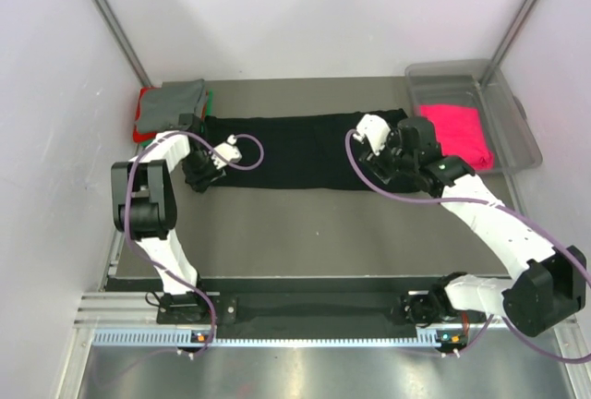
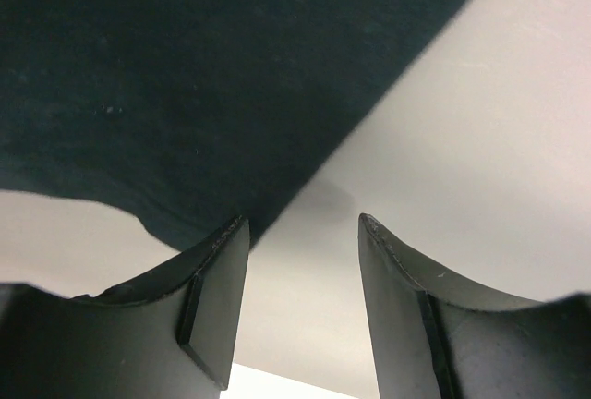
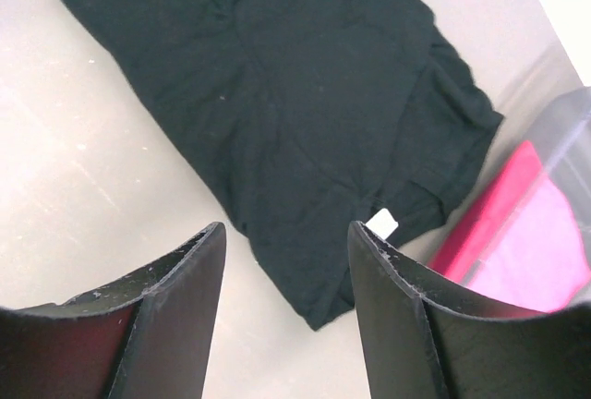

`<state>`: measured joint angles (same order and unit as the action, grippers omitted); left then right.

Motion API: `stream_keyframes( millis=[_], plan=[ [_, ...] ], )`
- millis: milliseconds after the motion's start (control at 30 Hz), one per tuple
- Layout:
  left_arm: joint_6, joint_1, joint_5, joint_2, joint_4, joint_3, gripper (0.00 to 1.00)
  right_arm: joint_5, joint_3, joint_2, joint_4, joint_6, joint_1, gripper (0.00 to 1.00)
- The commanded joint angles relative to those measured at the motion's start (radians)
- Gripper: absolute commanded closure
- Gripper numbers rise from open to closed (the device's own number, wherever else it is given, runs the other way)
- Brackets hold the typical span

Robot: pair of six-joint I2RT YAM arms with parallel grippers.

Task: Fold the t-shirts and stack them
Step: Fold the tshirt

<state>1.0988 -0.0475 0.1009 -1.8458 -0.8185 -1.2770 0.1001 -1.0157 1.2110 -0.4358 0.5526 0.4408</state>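
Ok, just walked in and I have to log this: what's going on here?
A black cloth t-shirt lies folded into a long strip across the table. The left gripper is open at its left end, the right gripper open above its right end; neither grips it. A folded grey tee tops a pile at back left, and a hot-pink tee lies in the clear plastic bin.
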Motion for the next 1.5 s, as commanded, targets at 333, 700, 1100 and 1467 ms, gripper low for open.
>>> stream_keyframes(
  millis=[333,700,1100,1467],
  plan=[
    [-0.048,0.008,-0.009,-0.076,-0.001,-0.012,1.0,0.029,0.054,-0.037,0.063,-0.023,-0.03,0.44],
    [-0.045,0.104,-0.073,0.374,-0.217,0.22,1.0,-0.138,-0.004,0.06,0.084,-0.02,-0.079,0.45],
    [0.032,0.14,-0.28,0.893,-0.381,0.553,1.0,-0.118,-0.357,0.559,-0.037,-0.088,-0.214,0.46],
    [-0.034,0.132,-0.137,0.872,-0.05,0.501,0.45,0.044,-0.34,0.506,-0.075,-0.152,-0.221,0.45]
  ],
)
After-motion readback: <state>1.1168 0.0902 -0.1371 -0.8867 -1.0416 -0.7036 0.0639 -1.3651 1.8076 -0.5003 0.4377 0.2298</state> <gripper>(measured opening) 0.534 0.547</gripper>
